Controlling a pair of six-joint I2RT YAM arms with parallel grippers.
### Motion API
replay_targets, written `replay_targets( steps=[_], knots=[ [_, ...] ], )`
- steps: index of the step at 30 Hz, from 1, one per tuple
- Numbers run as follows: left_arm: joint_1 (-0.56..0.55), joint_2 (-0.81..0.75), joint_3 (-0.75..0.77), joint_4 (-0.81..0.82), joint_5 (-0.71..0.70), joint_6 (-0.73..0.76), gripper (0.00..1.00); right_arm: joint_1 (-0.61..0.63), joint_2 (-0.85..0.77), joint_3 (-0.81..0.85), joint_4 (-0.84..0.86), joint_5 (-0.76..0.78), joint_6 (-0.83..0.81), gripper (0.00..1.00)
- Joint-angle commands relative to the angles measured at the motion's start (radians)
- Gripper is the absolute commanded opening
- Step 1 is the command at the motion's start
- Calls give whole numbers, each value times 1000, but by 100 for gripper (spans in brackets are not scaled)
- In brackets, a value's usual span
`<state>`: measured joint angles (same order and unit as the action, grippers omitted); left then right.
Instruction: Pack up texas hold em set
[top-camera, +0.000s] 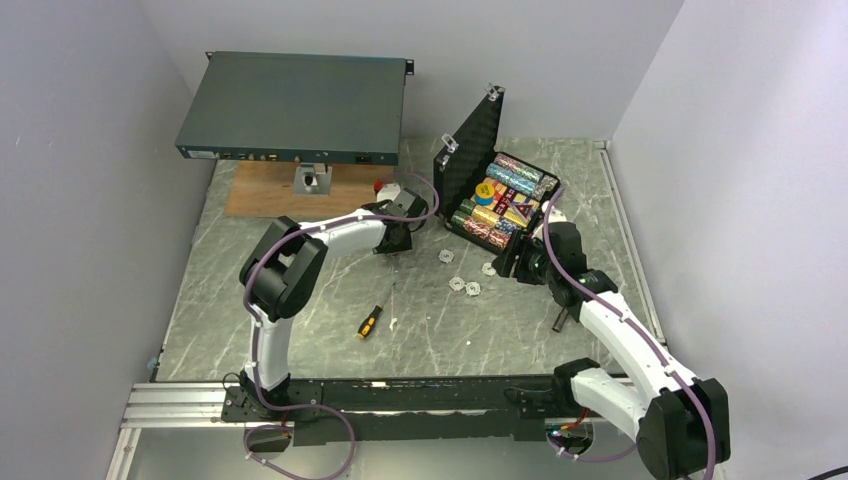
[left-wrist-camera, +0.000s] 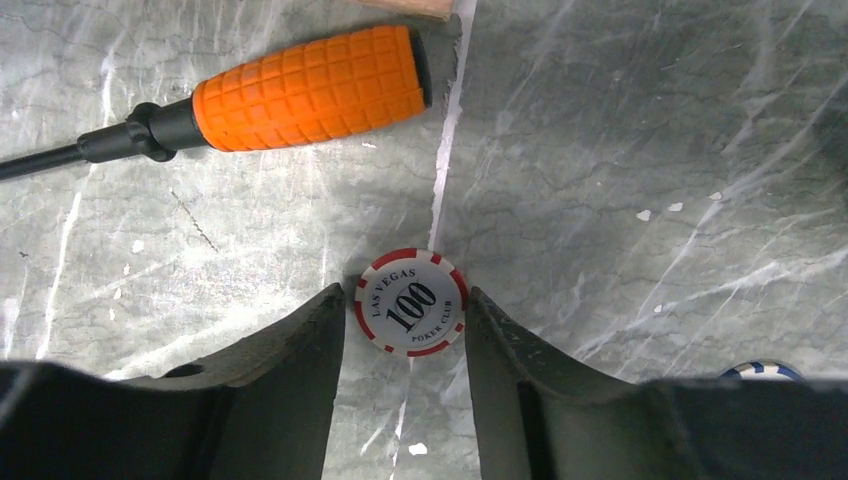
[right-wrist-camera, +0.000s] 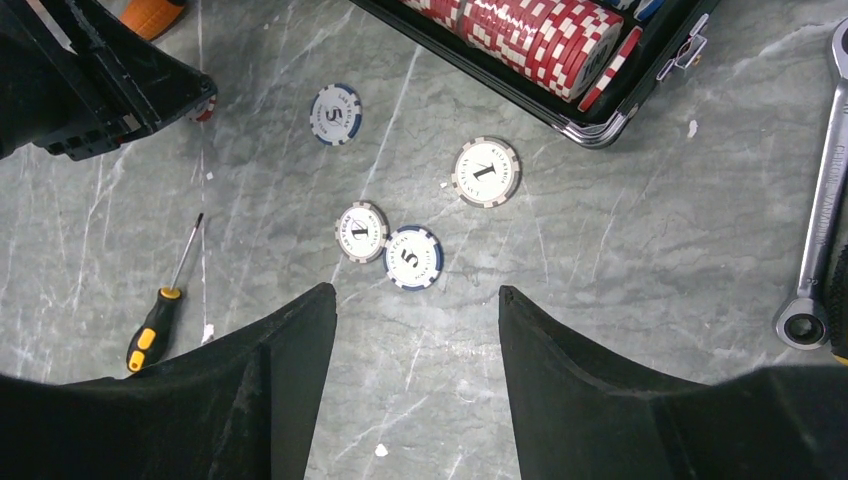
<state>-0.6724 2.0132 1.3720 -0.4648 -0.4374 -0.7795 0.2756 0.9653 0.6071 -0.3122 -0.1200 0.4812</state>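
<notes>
Marble tabletop (left-wrist-camera: 650, 150), chip (left-wrist-camera: 411, 302) within left claw (left-wrist-camera: 403, 296)

Both arms (top-camera: 345, 230) white-shelled with black joints (top-camera: 290, 275); purple cables (top-camera: 244, 268) alongside.

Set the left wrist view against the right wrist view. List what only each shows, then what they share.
Left wrist only: the printed face of the red-and-white 100 chip, between the fingers of the left end effector. Right wrist only: two grey-edged 1 chips, the case with its red chip row, a small screwdriver, a ratchet wrench. Both: the grey marbled table, an orange handle (whole in the left, a sliver at the right's top edge) and seemingly a blue-edged chip, barely showing in the left.
</notes>
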Motion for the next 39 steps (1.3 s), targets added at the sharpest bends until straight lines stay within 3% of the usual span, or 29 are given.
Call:
replay_targets(
  steps=[1, 15, 26, 28, 31, 35, 39],
  knots=[
    [3, 14, -44, -58, 58, -7, 49, -3, 0, 4, 36, -20, 9, 63],
    [-12, -96, -99, -2, 53, 101, 24, -1, 23, -14, 69, -39, 29, 63],
    [-108, -345, -274, 205, 128, 376, 13, -11, 87, 68, 9, -24, -46, 64],
    [-112, -411, -338, 284, 186, 445, 12, -28, 124, 101, 12, -117, -64, 66],
    [-124, -499, -410, 386, 347, 593, 13, -55, 236, 182, -1, -374, -81, 67],
    [-144, -524, -392, 344, 466, 714, 12, -60, 388, 260, 56, -650, -36, 68],
    [-156, -525, -396, 347, 522, 767, 10, -23, 521, 283, 215, -772, 72, 73]
  ],
)
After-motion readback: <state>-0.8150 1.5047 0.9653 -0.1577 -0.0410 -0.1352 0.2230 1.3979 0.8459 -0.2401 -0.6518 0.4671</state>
